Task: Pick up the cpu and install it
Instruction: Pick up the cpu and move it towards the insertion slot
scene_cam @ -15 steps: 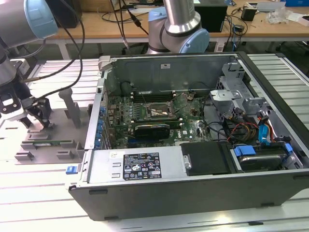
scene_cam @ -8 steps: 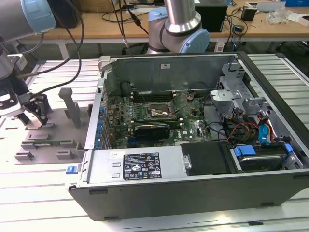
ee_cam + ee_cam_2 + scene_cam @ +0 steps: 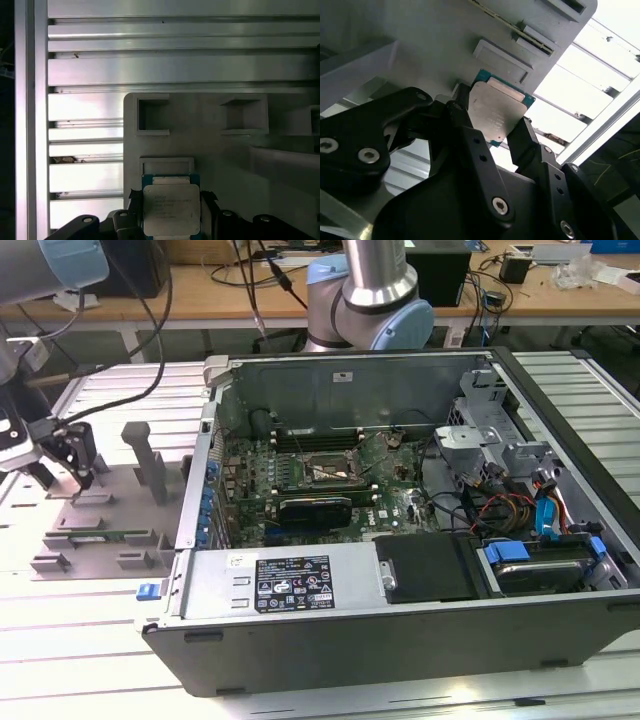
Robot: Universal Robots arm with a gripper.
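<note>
Slatted metal surface [image 3: 80, 660] is holding an open pc case [image 3: 400, 640] w/ a green board [image 3: 250, 465] lying inside. Pincer [image 3: 75, 465] is pinching the cpu [image 3: 497, 112] by its sides, over grey tray [image 3: 130, 505], exterior view's left.

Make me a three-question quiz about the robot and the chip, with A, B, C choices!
1. Where is the gripper?
A in the case
B over the grey tray beside the case
C on the desk

2. What colour is the top of the cpu?
A silvery grey
B red
C yellow

3. The cpu is:
A in the socket
B lying on the floor
C gripped between the fingers

Answers:
1. B, the exterior view shows it over the tray.
2. A, both wrist views show its metal top.
3. C, the second wrist view shows fingers pressing two of its sides.
</note>
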